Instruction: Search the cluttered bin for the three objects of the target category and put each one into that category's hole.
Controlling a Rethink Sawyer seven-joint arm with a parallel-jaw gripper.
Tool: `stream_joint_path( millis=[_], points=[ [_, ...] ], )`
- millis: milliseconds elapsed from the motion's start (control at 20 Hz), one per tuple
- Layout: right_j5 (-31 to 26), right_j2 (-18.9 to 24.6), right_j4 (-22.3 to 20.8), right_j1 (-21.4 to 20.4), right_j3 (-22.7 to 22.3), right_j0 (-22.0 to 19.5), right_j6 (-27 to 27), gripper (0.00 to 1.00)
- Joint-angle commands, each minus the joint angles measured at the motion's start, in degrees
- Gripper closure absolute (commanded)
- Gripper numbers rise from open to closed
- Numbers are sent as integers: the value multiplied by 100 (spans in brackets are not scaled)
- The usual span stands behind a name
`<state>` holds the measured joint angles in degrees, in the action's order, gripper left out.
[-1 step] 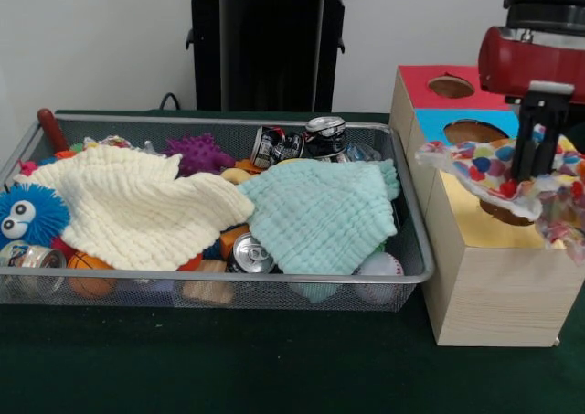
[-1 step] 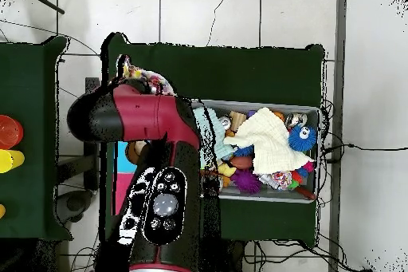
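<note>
1. Two cloths lie on top of the clutter in the wire bin (image 1: 416, 249): a cream cloth (image 1: 137, 204) over the left half and a mint cloth (image 1: 320, 213) over the right half, touching at the middle.
2. Three cans show at least: two crushed ones at the far rim, a dark can (image 1: 277, 145) and a silver can (image 1: 325, 135), and a third can (image 1: 249, 254) against the near wall between the cloths.
3. One blue fuzzy toy (image 1: 27, 215) with big eyes sits at the bin's left end; one purple spiky toy (image 1: 199, 152) lies near the far rim; an orange ball (image 1: 87, 272) rests at the near left corner and a white ball (image 1: 379, 268) at the near right corner.
4. One wooden box (image 1: 484, 295) stands just beside the bin's right end, with red, blue and yellow top panels, each with a hole.
5. One gripper (image 1: 528, 172) hangs over the yellow panel's hole, clamped on a clear wrapper (image 1: 494, 172) printed with coloured dots, which spreads over that hole.
6. Dark green cloth covers the table (image 1: 228, 368); a white wall stands behind, and the overhead view shows a pale tiled floor (image 2: 239, 13) around the table.
</note>
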<state>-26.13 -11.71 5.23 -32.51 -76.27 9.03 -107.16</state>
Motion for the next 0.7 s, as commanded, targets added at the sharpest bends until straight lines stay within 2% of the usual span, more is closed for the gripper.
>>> stream_joint_path(
  millis=[50,350,700],
  points=[
    [-855,513,138,413,-220,-273,-617,100],
    [-809,592,123,513,-188,-318,-605,100],
    [-427,1009,177,589,-245,-497,-463,100]
  ],
)
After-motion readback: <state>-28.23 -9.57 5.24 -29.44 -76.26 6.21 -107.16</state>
